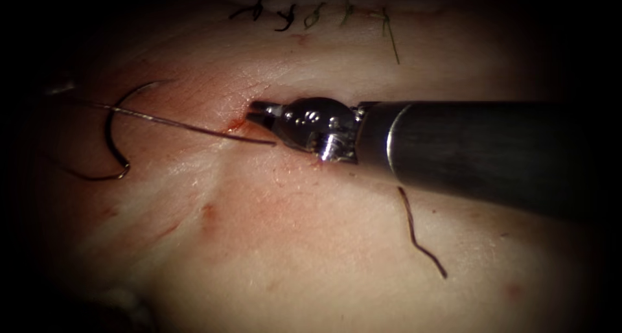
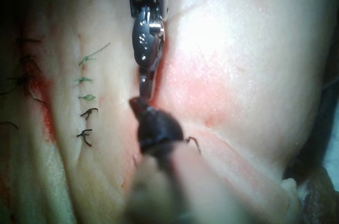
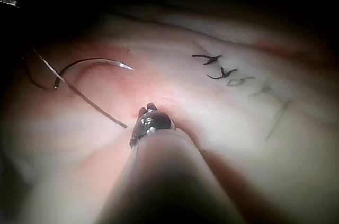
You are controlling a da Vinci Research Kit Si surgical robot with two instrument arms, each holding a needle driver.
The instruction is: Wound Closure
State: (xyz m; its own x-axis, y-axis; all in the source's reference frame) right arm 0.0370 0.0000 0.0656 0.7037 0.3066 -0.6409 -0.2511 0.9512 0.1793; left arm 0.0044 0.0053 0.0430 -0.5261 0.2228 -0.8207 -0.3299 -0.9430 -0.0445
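Dangling on its thread, the one thin curved steel needle point(image 1: 111, 135) hangs just above the tissue left of the cut point(image 1: 241, 122), held by neither tool and not driven into the tissue. One dark thread point(image 1: 188, 126) runs from its swaged lower end, loops round and crosses over the needle's curve, then stretches rightward to the cut, where it ends just beside the right tool's tip; whether it enters the tissue there is hard to make out. One tool shows clearly in the endoscope view, the right arm's silver-jawed needle driver point(image 1: 256, 113) on its long dark shaft, its tip at the reddened left end of the cut. Its jaws look closed or nearly so, but I cannot tell for sure, nor whether they pinch tissue or thread. In the left wrist view the left arm's tool point(image 2: 139, 105) only overlaps the right tool's tip and is really away from it, above the tissue; it is blurred and dark, so I cannot tell how its jaws stand or what they hold. Five finished stitches point(image 1: 311, 12) sit in a row along an older closed line at the far edge of the tissue, two dark and three greenish. One short cut end of dark thread point(image 1: 418, 232) lies below the right shaft.
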